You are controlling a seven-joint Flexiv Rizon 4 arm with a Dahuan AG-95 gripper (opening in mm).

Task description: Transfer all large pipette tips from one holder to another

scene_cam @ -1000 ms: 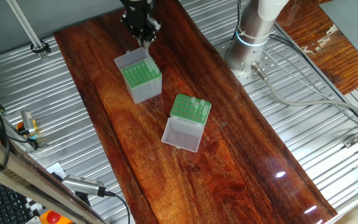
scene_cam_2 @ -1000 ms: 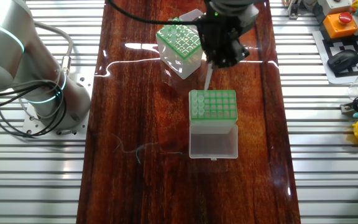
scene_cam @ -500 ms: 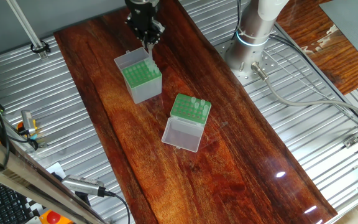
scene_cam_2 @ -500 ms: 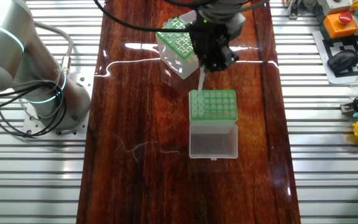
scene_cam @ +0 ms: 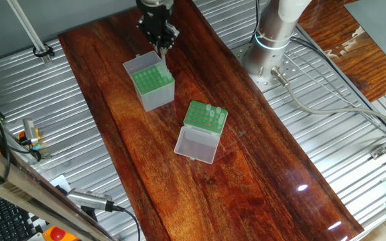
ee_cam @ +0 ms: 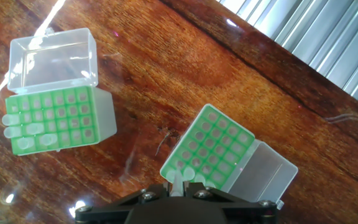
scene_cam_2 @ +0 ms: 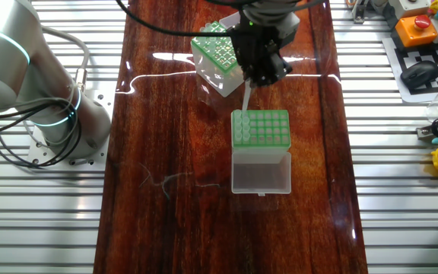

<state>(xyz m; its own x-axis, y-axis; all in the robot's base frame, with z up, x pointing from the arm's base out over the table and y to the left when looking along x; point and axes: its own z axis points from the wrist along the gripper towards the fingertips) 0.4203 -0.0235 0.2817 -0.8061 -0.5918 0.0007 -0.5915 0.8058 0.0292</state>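
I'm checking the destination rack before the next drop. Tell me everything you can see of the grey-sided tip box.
The grey-sided box stands upright on the wooden table, with pale sides, a green perforated rack top and a whitish translucent lid hinged open. Most rack holes look empty. The gripper holds a pipette tip at the rack's edge; whether the tip touches it is unclear.
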